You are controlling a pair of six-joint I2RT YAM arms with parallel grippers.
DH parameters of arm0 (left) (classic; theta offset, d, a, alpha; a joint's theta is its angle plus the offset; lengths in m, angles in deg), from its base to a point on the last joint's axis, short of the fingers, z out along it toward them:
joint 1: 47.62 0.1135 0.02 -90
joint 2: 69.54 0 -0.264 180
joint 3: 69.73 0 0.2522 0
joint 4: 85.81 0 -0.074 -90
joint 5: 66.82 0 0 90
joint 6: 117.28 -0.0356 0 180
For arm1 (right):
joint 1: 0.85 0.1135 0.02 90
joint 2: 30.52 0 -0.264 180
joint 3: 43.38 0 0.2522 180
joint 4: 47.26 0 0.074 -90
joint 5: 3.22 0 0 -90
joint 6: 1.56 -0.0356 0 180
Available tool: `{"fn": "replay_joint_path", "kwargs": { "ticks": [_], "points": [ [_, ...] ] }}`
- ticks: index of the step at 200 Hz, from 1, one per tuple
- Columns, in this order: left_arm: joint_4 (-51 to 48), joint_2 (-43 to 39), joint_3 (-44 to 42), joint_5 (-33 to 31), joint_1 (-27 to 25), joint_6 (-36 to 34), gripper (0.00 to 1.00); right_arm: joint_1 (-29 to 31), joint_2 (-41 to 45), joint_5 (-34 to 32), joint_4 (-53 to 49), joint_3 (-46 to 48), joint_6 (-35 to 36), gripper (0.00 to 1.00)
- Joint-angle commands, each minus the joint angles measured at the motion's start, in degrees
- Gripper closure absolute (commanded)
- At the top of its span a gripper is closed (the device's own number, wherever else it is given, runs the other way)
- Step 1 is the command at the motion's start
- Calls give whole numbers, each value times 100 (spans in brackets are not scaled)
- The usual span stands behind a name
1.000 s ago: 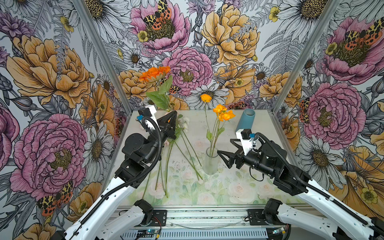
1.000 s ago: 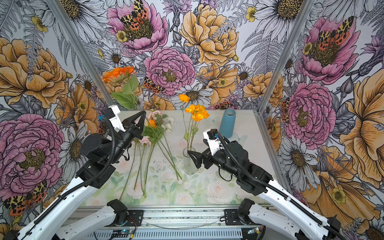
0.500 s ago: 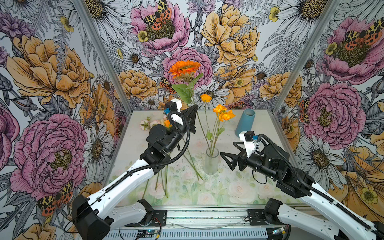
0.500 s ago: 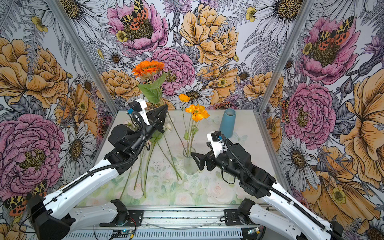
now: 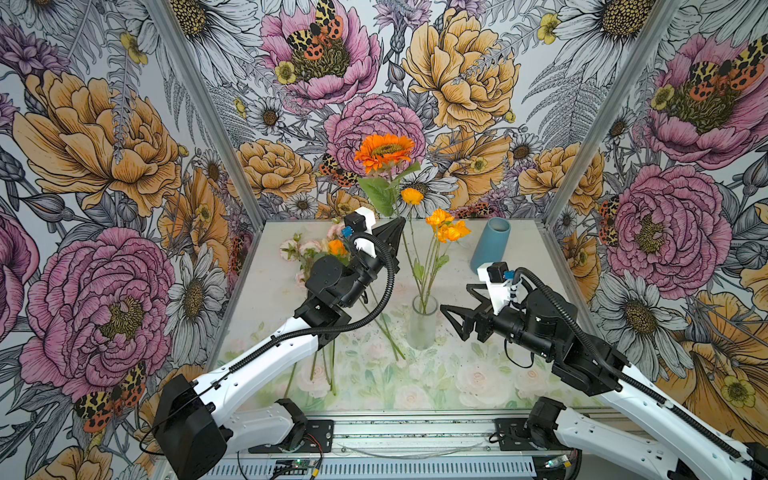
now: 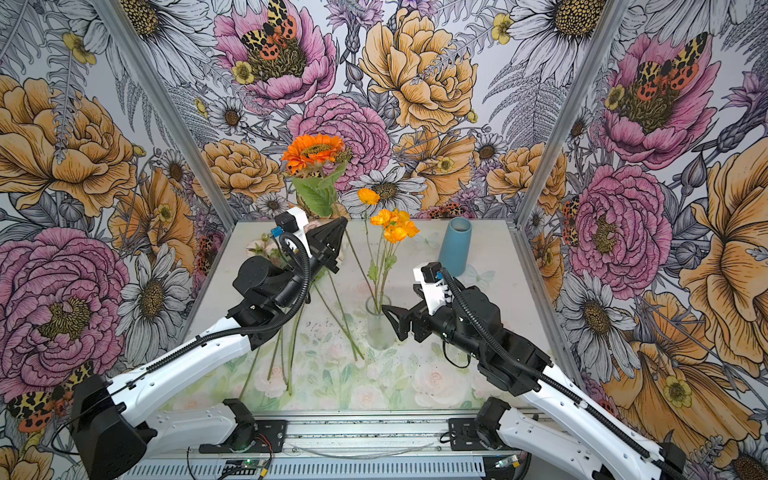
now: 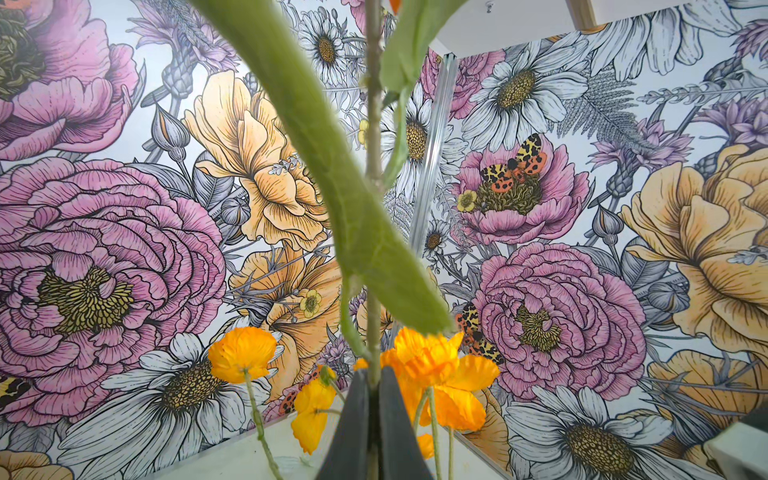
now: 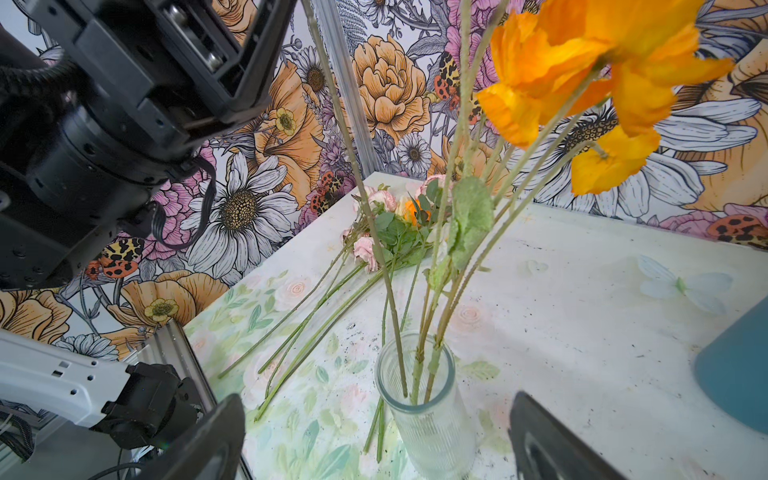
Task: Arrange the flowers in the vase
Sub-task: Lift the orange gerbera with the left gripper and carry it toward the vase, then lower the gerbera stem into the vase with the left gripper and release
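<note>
Right pincer [image 5: 455, 297] spread wide, empty, just beside ribbed glass vase [image 5: 423, 328] holding yellow-orange poppies [image 5: 446, 226]. Left pincer [image 5: 400, 221] clenched on leafy green stem of orange daisy-like flower [image 5: 384, 149], stem foot inside vase. Pink, white, orange loose flowers [image 5: 316, 249] lie on table [image 5: 478, 374], far left.

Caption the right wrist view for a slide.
Orange poppies stand in a ribbed glass vase; pink leafy flowers lie nearby.

The clear ribbed vase [image 5: 423, 328] stands upright mid-table, holding yellow-orange poppies [image 5: 446, 226] that lean toward 1 o'clock. 1 big orange flower [image 5: 384, 149] rises toward 11 o'clock, its stem end inside the vase mouth. The loose flowers [image 5: 291, 249], pink, white and orange, lie flat at 10 o'clock of the vase.
</note>
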Motion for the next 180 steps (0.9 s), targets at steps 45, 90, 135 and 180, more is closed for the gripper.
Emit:
{"fn": "replay_joint_path", "kwargs": {
  "ticks": [45,90,135,180],
  "points": [
    [1112,-20,-920,-154,-375,76,100,-30,-198,57,16,-92,-47,1],
    [2097,231,-1436,-481,-681,89,100,-28,-323,123,25,-71,-38,0],
    [2934,555,-1970,-554,-951,-9,100,-29,-288,85,34,0,-3,1],
    [3360,720,-2352,-661,-1165,-186,100,-31,-335,150,52,1,33,0]
  ]
}}
